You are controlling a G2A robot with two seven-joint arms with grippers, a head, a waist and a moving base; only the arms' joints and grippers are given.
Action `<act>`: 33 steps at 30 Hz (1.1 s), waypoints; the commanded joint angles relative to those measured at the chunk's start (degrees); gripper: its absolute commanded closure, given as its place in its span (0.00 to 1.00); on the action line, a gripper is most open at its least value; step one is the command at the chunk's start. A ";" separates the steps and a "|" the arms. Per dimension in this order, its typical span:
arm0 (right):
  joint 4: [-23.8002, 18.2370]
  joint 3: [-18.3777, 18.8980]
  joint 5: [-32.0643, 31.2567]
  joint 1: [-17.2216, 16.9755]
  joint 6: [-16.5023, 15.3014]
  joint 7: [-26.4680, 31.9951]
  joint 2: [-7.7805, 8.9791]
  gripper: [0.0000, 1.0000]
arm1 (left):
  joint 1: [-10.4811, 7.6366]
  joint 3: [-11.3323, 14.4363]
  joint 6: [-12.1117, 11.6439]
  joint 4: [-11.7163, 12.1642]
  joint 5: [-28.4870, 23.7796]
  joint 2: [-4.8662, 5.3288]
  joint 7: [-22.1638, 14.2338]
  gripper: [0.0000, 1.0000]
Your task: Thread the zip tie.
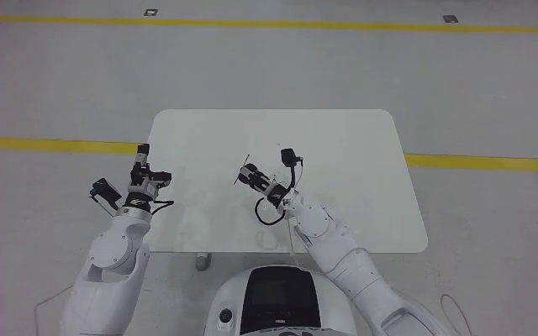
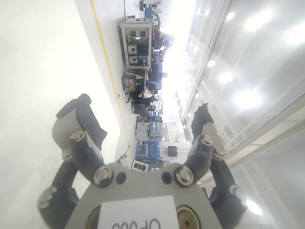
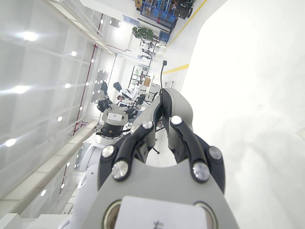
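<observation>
Right hand (image 3: 163, 96) is clamped on the zip tie (image 3: 161, 77), seemingly near its middle, above the surface (image 1: 353, 143); left hand (image 2: 143, 103) is spread apart.

the left arm (image 1: 113, 252) and right arm (image 1: 336, 244) wear glossy white rounded shells. the left gripper (image 2: 143, 103) and right gripper (image 3: 163, 96) share grey metal plates, black link bars, round silver screws (image 2: 102, 175), black pads and a white printed label (image 2: 135, 212). a black cable (image 1: 267, 220) loops at the right wrist.
</observation>
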 commanded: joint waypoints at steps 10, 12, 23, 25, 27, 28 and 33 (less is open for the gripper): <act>-0.02 0.03 -0.02 0.00 0.00 0.04 0.01 1.00 | 0.00 0.00 0.00 0.00 0.00 0.00 0.00 0.00; -0.02 0.03 -0.02 0.00 0.00 0.04 0.01 1.00 | 0.00 0.00 0.00 0.00 0.00 0.00 0.00 0.00; -0.02 0.03 -0.02 0.00 0.00 0.04 0.01 1.00 | 2.73 -0.99 -6.32 2.97 12.03 1.37 -18.70 0.00; -0.02 0.03 -0.02 0.00 0.00 0.04 0.01 1.00 | 2.73 -0.99 -6.32 2.97 12.03 1.37 -18.70 0.00; -0.02 0.03 -0.02 0.00 0.00 0.04 0.01 1.00 | 2.73 -0.99 -6.32 2.97 12.03 1.37 -18.70 0.00; -0.02 0.03 -0.02 0.00 0.00 0.04 0.01 1.00 | 2.73 -0.99 -6.32 2.97 12.03 1.37 -18.70 0.00; -0.62 0.05 1.16 -0.55 0.14 0.63 0.05 1.00 | 2.01 0.23 -7.95 4.40 14.17 1.59 -23.23 0.00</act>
